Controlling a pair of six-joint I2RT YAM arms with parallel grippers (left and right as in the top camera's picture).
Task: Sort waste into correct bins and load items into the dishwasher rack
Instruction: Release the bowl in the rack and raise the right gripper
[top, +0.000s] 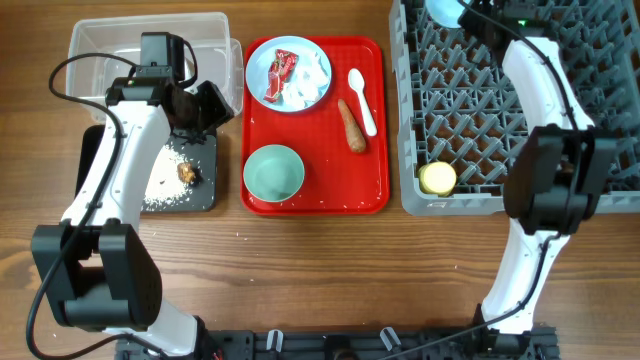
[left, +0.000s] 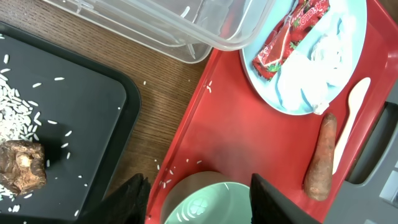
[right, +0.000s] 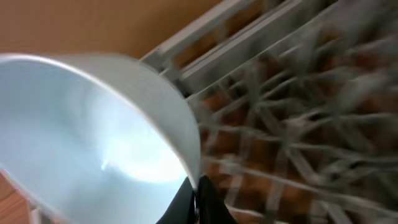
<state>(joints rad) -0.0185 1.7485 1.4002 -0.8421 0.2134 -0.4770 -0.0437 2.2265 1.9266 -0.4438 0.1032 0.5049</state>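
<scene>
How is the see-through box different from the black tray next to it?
The clear tub is see-through with tall walls; the black tray is dark and shallow. The black tray holds white rice crumbs and a brown food lump; the clear tub shows nothing inside. Both are rectangles, next to each other.

Both white arms (top: 110, 170) carry black joints and looping black cables (top: 57, 78).
</scene>
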